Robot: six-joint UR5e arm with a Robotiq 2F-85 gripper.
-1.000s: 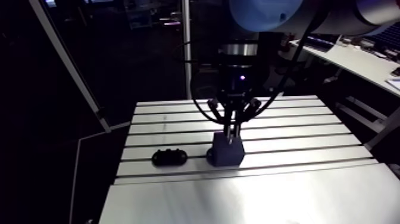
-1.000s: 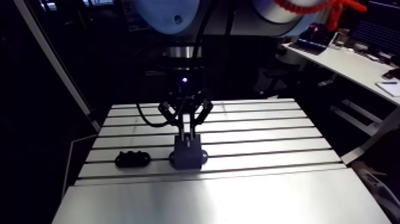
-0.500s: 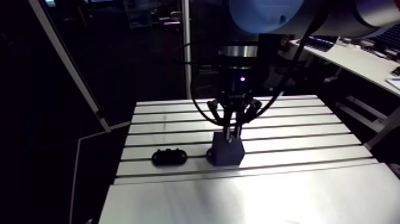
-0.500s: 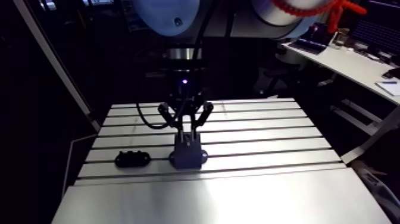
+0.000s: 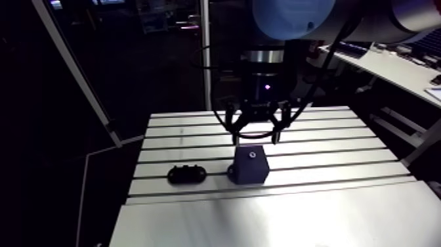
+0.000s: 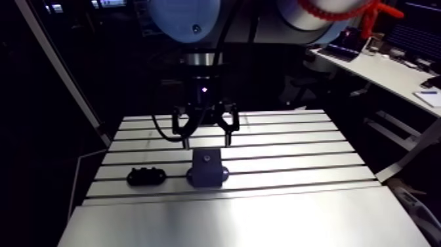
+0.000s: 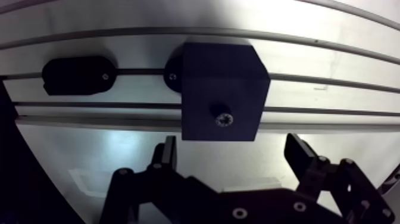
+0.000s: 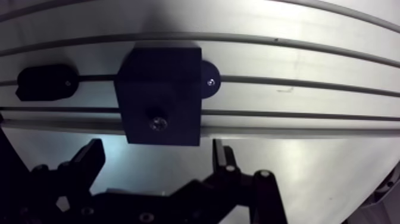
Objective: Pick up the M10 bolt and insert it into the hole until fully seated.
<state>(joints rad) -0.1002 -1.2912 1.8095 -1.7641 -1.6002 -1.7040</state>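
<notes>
A dark block [image 7: 223,71] stands bolted on the slotted aluminium table [image 5: 328,151]. The bolt [image 7: 223,118] sits in the hole in the block's top face, and only its head with the socket shows. My gripper [image 7: 232,149] hangs a little above the block, open, with nothing between its fingers. In the arm view the gripper [image 5: 254,138] has its two fingertips spread on either side just above the block [image 5: 251,167], not touching it.
A small black oblong holder [image 5: 186,173] lies on the same table slot beside the block, to its left in the arm view. A smooth metal plate [image 5: 275,220] covers the table's near part. The table's left edge drops off close to the holder.
Earlier the fingers were shut together on the bolt at the block's top. Now they have spread wide and let go, the bolt stays in the hole, and the gripper sits at about the same height.
</notes>
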